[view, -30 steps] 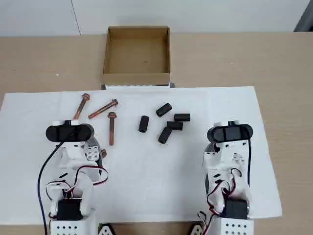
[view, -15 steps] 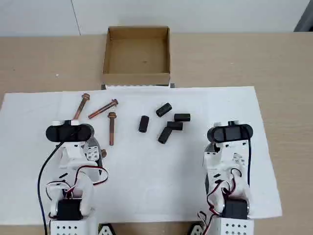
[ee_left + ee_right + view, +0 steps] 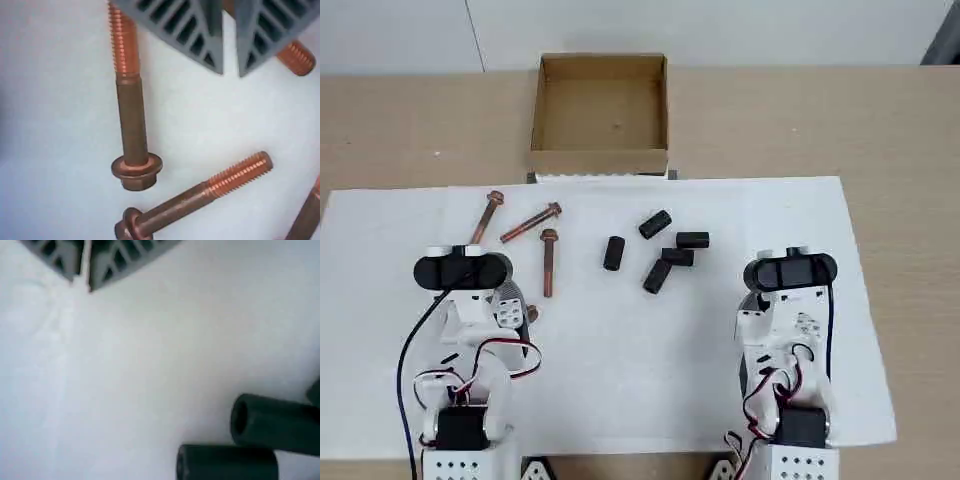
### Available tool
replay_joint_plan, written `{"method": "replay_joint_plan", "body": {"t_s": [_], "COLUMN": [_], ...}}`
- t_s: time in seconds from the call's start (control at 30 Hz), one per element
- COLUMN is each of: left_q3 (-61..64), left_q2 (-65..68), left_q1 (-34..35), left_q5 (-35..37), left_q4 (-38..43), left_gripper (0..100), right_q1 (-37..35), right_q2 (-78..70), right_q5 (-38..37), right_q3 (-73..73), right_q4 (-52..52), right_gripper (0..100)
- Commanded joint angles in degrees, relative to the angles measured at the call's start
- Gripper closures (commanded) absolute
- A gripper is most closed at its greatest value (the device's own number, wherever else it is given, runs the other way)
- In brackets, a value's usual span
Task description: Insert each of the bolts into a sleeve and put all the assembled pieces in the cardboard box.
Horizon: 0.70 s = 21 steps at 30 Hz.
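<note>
From above, bolts lie left and sleeves centre on the white sheet, with the cardboard box beyond. In the left wrist view, the left claw hangs nearly closed over bolts. In the right wrist view, the right claw sits pinched together near sleeves.

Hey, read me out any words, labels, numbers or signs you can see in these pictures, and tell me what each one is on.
None can be read.
The cardboard box, the bolts, the sleeves and the white sheet show no print.
Small dark marks on the white housings of the left arm and the right arm are too small to read.
</note>
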State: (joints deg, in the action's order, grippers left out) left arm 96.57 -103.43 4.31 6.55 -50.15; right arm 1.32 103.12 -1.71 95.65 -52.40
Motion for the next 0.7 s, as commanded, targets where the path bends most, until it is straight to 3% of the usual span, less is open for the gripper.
{"method": "replay_joint_plan", "body": {"t_s": [0.0,0.67], "left_q3": [-0.31,-0.31], "left_q2": [-0.62,-0.70], "left_q1": [0.09,-0.35], "left_q5": [-0.44,-0.53], "left_q4": [-0.62,-0.62], "left_gripper": [100,100], "right_q1": [0.31,0.31], "right_q2": [0.84,0.84], "right_q5": [0.53,0.53], "right_q3": [0.79,0.79], "right_q4": [-0.40,-0.40], "right_gripper": [99.5,99.5]}}
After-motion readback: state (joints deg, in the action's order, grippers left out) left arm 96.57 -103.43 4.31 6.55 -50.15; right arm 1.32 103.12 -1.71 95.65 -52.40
